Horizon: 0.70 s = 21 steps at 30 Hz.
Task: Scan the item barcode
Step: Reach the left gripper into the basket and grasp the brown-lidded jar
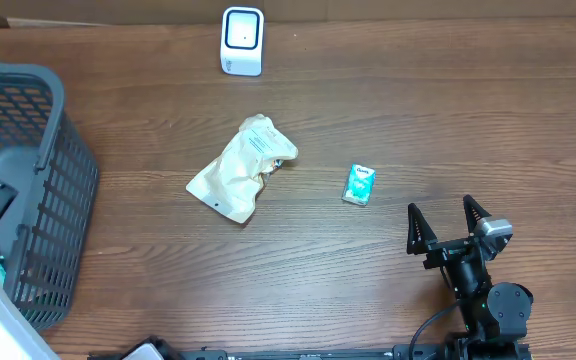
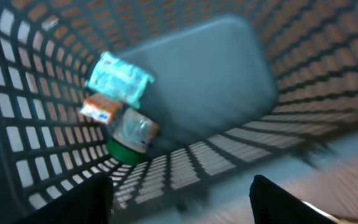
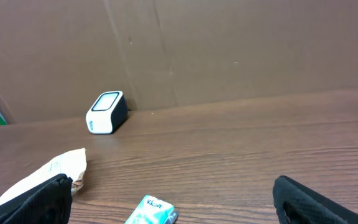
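**Both tools empty, two items left on the desk**

The right tool [image 1: 440,210] stood wide open, gripping nothing, near the teal pack [image 1: 359,185] and crumpled pouch [image 1: 243,168] on the desk [image 1: 468,120]. The left tool [image 2: 180,193] hung spread and empty above the basket [image 2: 17,124]. The limp pouch could fold in a grip and hide its barcode from the scanner [image 1: 241,40].

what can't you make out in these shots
Left wrist: motion blur smears the labels of the packets lying in the basket.
Overhead: any barcode on the teal pack is too small to see.
Right wrist: the bottom edge cuts off the teal pack, so only its top shows.
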### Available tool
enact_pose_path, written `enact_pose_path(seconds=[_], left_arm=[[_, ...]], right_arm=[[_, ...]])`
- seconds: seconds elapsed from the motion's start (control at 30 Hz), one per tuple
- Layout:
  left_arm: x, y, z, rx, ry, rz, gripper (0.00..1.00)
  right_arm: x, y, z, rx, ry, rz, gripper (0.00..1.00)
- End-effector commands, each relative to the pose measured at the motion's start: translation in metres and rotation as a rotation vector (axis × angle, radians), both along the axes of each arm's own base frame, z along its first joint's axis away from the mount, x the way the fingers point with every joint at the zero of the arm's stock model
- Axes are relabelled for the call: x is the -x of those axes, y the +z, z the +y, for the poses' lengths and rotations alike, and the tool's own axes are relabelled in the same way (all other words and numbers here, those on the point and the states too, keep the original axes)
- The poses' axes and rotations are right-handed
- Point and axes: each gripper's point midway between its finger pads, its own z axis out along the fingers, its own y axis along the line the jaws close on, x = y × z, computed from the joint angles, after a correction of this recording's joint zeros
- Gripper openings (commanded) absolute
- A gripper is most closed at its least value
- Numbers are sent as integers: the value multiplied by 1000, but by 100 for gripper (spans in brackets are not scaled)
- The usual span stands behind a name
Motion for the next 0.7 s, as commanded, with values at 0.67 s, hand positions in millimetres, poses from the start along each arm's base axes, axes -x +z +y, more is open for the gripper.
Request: enact_pose_path(seconds=[0.67], left_arm=[[38,-199,40,224,56,248,77]], right_arm=[[0,-2,0,1,3,-2,100]])
